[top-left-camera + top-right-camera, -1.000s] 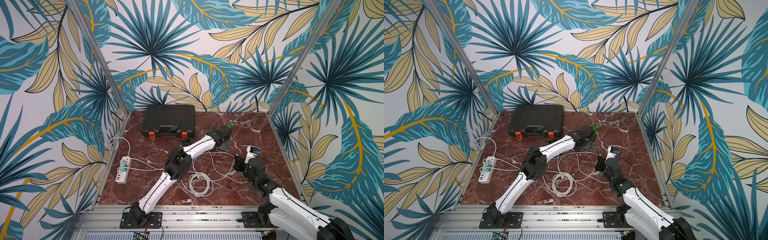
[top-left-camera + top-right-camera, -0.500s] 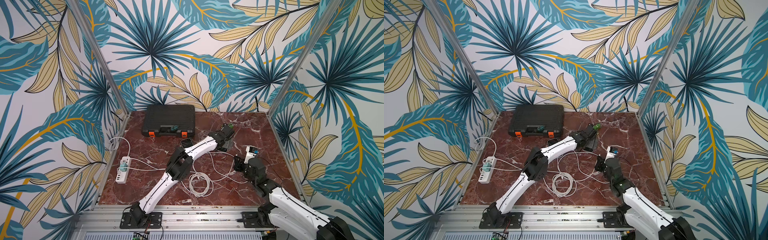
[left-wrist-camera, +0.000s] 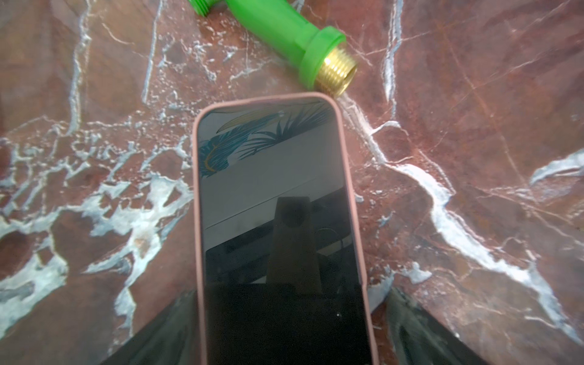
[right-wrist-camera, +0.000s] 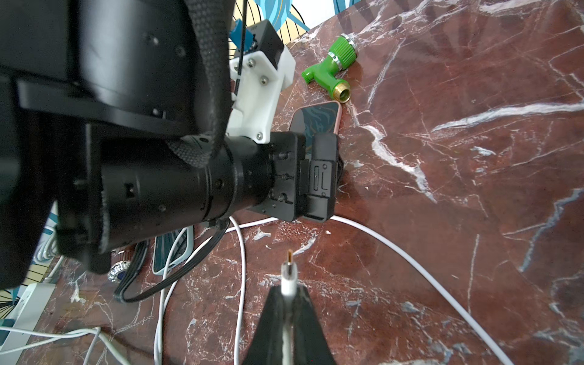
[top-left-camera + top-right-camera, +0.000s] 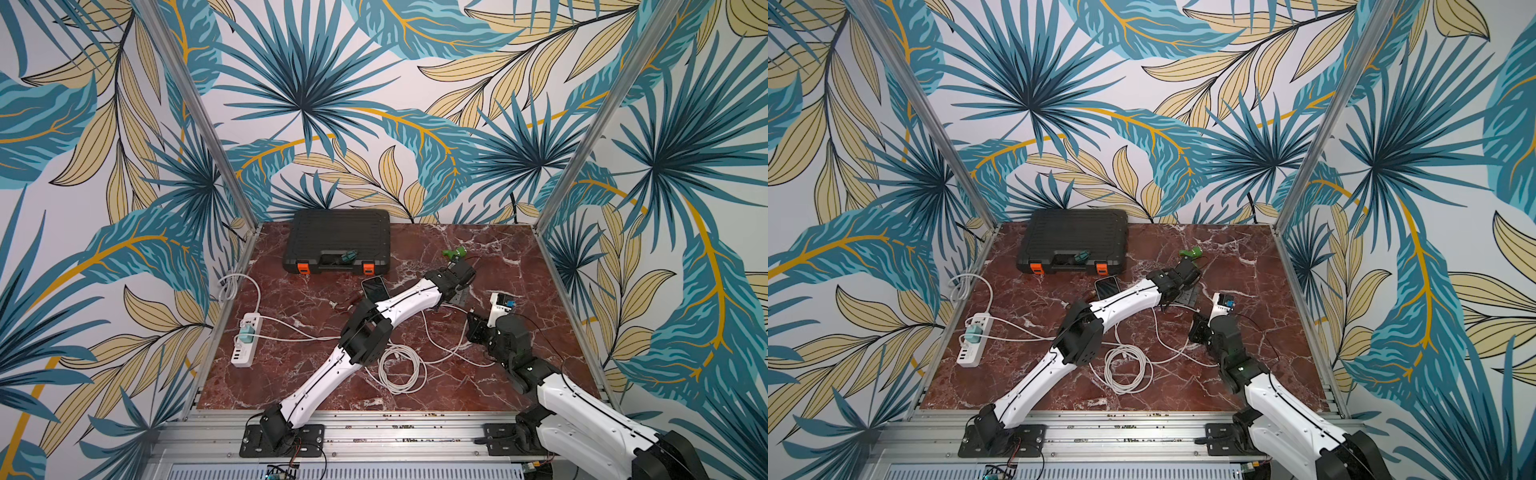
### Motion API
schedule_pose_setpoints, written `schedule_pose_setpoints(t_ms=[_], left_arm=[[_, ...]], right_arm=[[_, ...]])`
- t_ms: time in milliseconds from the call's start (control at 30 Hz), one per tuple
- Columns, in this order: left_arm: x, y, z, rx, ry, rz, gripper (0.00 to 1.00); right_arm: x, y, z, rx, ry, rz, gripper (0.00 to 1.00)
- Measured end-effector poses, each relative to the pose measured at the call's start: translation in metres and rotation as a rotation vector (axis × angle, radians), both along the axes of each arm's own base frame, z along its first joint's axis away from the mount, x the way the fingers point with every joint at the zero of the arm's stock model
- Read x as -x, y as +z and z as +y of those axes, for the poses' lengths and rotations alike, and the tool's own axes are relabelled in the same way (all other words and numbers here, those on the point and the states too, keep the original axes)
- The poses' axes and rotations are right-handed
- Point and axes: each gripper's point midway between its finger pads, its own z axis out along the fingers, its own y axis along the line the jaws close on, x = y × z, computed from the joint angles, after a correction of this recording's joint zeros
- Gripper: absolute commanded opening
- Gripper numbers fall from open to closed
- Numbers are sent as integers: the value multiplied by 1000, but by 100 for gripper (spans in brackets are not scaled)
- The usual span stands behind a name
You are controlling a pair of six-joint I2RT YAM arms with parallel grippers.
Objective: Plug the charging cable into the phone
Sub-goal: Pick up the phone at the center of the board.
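Observation:
A phone [image 3: 278,202] in a pink case lies screen up on the marble table [image 5: 507,257]. My left gripper [image 3: 290,290] straddles its lower end, one jaw close on each side with a gap on one side, so it is open. The phone's far end [image 4: 317,120] shows beyond that gripper [image 5: 461,270], near a green fitting. My right gripper [image 4: 289,289] is shut on the white charging cable's plug [image 4: 289,271], whose metal tip points at the left gripper, a short way off. In both top views the right gripper [image 5: 473,322] [image 5: 1196,326] sits low. The cable's coil [image 5: 399,370] lies at mid-table.
A green hose fitting [image 5: 455,252] lies just past the phone. A second phone [image 5: 375,288] in a light case lies beside the left forearm. A black tool case [image 5: 336,241] stands at the back. A white power strip [image 5: 247,338] lies left, with cables trailing across.
The left arm has shifted slightly to the right, uncovering more of the second phone beside its forearm. The right arm and the plug have not moved.

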Motion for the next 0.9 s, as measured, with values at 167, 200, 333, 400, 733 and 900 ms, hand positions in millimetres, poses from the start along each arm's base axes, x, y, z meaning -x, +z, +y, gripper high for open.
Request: schedule_pose_setpoints(t_ms=[167, 200, 333, 400, 733, 900], left_arm=[[-3, 0, 5, -12, 11, 4, 67], [-3, 0, 5, -12, 13, 6, 65], [-4, -1, 7, -10, 3, 14, 50], [-6, 0, 10, -9, -9, 20, 40], [-27, 7, 75, -66, 11, 68, 27], [-27, 27, 86, -54, 15, 66, 24]], right_arm=[[0, 0, 0, -1, 1, 1, 0], [0, 0, 0, -1, 1, 1, 0], [0, 0, 0, -1, 1, 1, 0], [0, 0, 0, -2, 2, 1, 0], [0, 3, 1, -9, 4, -8, 0], [0, 4, 2, -14, 7, -13, 0]])
